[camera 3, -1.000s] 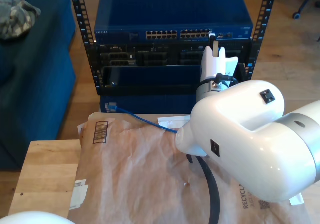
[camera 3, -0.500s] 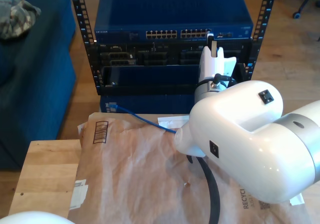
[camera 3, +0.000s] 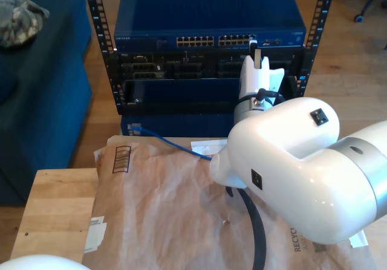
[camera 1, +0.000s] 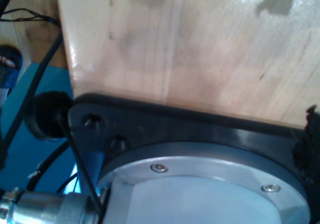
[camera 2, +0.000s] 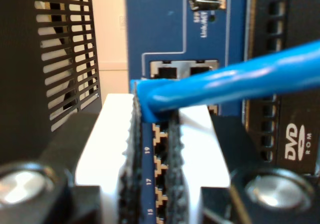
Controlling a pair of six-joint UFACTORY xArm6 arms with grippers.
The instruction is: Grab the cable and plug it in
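1. Leftmost in the exterior view, the cable (camera 3: 158,138) has one plug seated in a port of the lowest blue unit in the rack.
2. Rightward, my second gripper (camera 2: 152,129) clenches the cable's other end against the blue switch (camera 3: 208,17) ports.
3. My first gripper's fingers I cannot tell; its camera sees wooden table (camera 1: 190,43).

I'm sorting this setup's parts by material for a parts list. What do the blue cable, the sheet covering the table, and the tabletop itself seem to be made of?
The cable looks like smooth, slightly glossy plastic or rubber jacket, going by its soft highlights. The sheet is crumpled brown kraft paper, creased and matte, with printed labels. The tabletop looks like light wood with a visible grain, likely varnished given its sheen in the first wrist view.
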